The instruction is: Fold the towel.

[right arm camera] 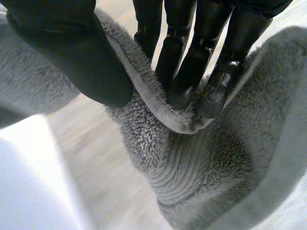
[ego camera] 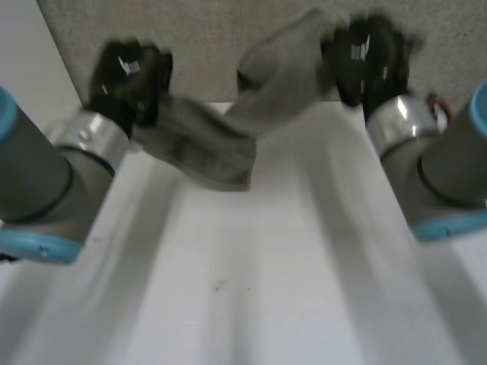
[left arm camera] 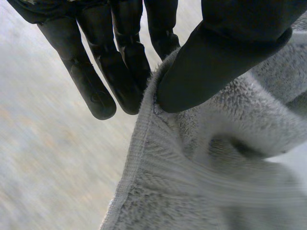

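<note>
I have the left robot hand (ego camera: 129, 76) pinching 1 end of the towel (ego camera: 221, 144), thumb against fingers (left arm camera: 120, 81) at the hemmed edge. The right robot hand (ego camera: 369, 57) clamps the other end the same way, so the cloth hangs between the 2, ready to spread for the fold. The towel is grey fluffy terry with a ribbed band (bunched, twisted). It sags above the tabletop; whether it touches, I cannot tell.
</note>
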Controlling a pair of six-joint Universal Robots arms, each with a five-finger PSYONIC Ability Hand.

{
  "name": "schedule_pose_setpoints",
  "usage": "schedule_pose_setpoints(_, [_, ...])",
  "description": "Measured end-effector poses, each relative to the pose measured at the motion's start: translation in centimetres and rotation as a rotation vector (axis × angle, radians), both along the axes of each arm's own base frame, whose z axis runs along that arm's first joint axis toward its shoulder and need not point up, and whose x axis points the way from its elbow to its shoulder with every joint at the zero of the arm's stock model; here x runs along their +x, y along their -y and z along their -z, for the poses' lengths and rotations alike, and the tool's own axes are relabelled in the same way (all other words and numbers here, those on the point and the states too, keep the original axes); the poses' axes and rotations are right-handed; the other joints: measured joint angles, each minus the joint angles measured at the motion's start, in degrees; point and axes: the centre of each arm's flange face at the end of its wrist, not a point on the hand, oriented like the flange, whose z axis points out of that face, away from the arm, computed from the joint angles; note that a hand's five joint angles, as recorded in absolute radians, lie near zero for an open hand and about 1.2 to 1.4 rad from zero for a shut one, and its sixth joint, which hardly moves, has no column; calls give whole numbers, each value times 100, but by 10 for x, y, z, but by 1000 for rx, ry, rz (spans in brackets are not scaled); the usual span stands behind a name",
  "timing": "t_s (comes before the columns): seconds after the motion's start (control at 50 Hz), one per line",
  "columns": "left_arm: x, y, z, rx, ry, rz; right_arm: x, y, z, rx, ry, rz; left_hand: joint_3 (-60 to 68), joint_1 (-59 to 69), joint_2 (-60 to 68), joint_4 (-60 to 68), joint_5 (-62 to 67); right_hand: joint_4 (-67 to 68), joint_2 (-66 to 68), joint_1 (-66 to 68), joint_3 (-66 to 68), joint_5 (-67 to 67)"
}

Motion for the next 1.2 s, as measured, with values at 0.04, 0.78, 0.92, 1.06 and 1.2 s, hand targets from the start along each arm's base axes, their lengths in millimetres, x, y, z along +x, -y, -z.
schedule_pose_setpoints(0.04, [1,-5,24,68,33,3,-9,-7,25,81,-76,18,0,0,0,0,0,7,0,0,0,0])
schedule_pose_setpoints(0.78, [26,-102,87,291,150,80,-87,-46,90,558,-211,-24,0,0,0,0,0,-4380,-4179,-3259,-4307,-4051])
schedule_pose_setpoints(0.92, [28,-105,90,299,153,80,-82,-30,101,520,-263,-123,0,0,0,0,0,-4379,-4179,-3259,-4307,-4046])
schedule_pose_setpoints(1.06, [30,-107,94,309,158,80,-77,-11,125,469,-416,-158,0,0,0,0,0,-4360,-4167,-3251,-4295,-3936])
schedule_pose_setpoints(1.2, [30,-105,94,309,158,74,-81,9,151,451,-544,-112,0,0,0,0,0,-3491,-3375,-2606,-3462,-3252])
